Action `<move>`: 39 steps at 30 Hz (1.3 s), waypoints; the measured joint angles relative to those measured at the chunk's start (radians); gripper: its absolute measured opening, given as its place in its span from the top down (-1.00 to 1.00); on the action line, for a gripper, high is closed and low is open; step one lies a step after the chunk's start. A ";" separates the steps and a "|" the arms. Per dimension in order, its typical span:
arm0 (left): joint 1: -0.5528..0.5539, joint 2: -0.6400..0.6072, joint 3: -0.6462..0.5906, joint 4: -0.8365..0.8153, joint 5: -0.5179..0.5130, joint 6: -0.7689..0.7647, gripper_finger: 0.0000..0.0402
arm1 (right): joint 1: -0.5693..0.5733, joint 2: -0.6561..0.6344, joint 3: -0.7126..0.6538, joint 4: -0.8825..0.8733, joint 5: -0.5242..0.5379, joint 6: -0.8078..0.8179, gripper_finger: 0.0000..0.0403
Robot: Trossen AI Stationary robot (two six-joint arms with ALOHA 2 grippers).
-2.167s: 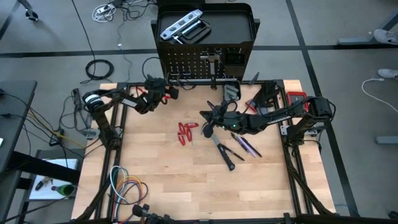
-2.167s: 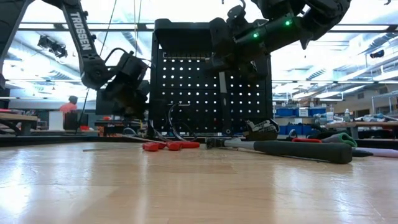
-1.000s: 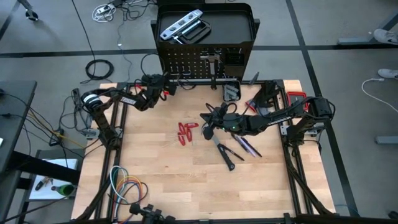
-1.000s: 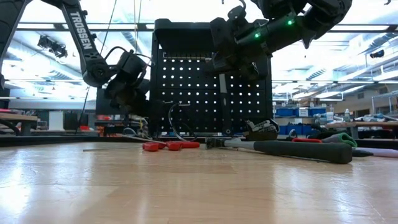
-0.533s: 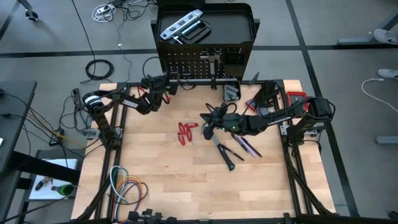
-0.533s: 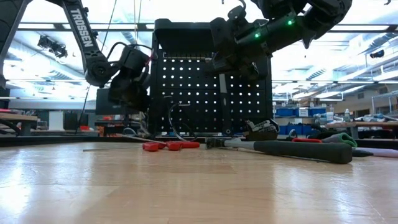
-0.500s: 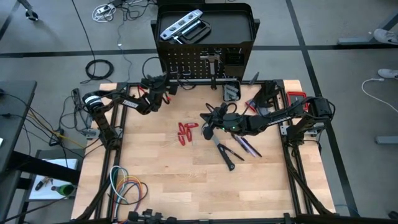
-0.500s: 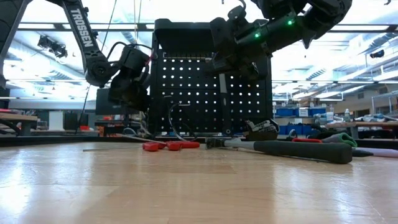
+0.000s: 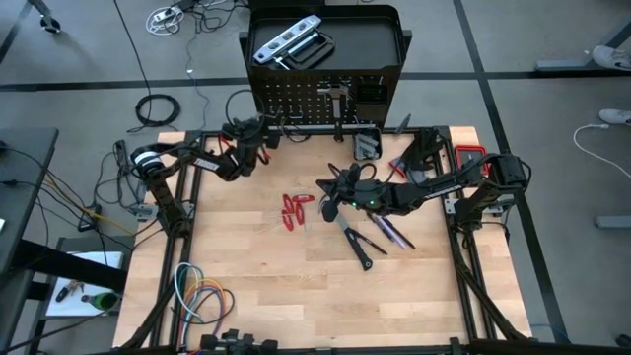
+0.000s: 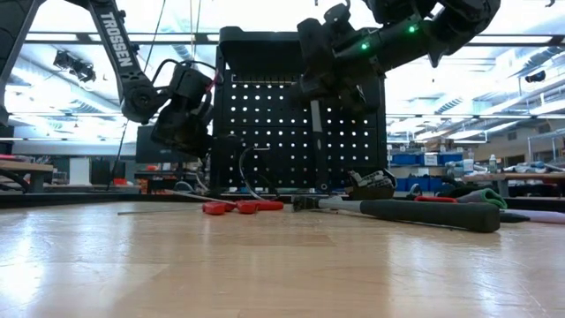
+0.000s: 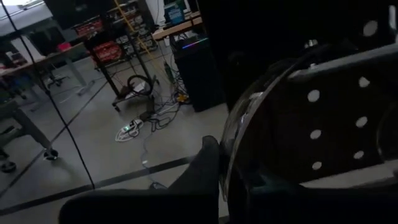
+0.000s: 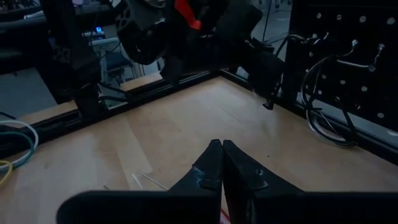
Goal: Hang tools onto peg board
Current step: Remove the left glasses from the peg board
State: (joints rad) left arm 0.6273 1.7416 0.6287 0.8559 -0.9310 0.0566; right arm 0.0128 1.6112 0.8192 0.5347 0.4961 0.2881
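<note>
1. Tools lie scattered on the wooden bench (image 9: 296, 286): red-handled hex keys near the middle, a dark-handled hammer (image 9: 355, 241) and thin screwdrivers (image 9: 391, 233) to their right
2. Peg board (image 9: 320, 104) stands upright at the bench's far edge; the tray on top of its stand carries a silver level (image 9: 284, 38), and a hammer (image 9: 340, 99) hangs on the board's face
3. Left gripper (image 9: 262, 135) is raised at the board's left edge, close against the perforated panel, its fingers shut; in the left wrist view a curved wire loop (image 11: 249, 124) shows just ahead of them, but I cannot tell whether anything is held
4. Right gripper (image 9: 328, 202) hovers above the bench just right of the hex keys; the right wrist view shows its fingers (image 12: 211, 165) pressed together, empty
5. Coiled coloured cables (image 9: 197, 296) sit at the bench's near left corner
</note>
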 joint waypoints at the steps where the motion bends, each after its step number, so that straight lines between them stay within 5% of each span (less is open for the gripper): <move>1: 0.000 0.000 0.004 0.001 0.000 0.000 0.97 | 0.000 0.000 0.000 0.003 0.000 0.000 0.92; 18: -0.006 0.000 0.041 -0.020 -0.026 -0.005 0.97 | 0.000 0.000 0.000 0.003 0.000 -0.003 0.91; 25: -0.021 0.000 0.039 -0.017 -0.175 0.157 0.97 | 0.001 0.000 0.000 -0.018 0.006 -0.003 0.92; 39: -0.015 0.000 0.038 0.163 -0.237 0.293 0.95 | 0.006 0.000 0.000 -0.014 0.016 -0.003 0.91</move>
State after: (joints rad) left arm 0.6124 1.7416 0.6662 1.0193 -1.1682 0.3492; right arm 0.0185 1.6112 0.8192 0.5209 0.5125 0.2852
